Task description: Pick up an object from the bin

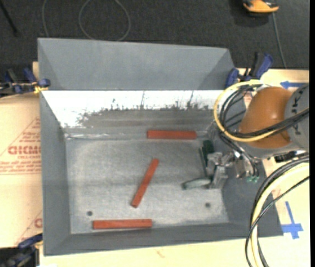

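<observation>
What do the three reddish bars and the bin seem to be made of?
The three reddish bars look like matte painted wood or plastic: flat, straight-edged, no shine; I cannot tell which. The bin looks like dull grey sheet metal, scuffed along its back wall.

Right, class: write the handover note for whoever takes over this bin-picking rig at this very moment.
End effector: at the bin's right side, touching no stick; open or shut unclear.
Things, all on the floor: back stick by the far wall, slanted stick mid-floor, front stick by the near wall; all red-brown.
Done: nothing picked.
Left: choose a stick, grasp it, lift it out.
</observation>
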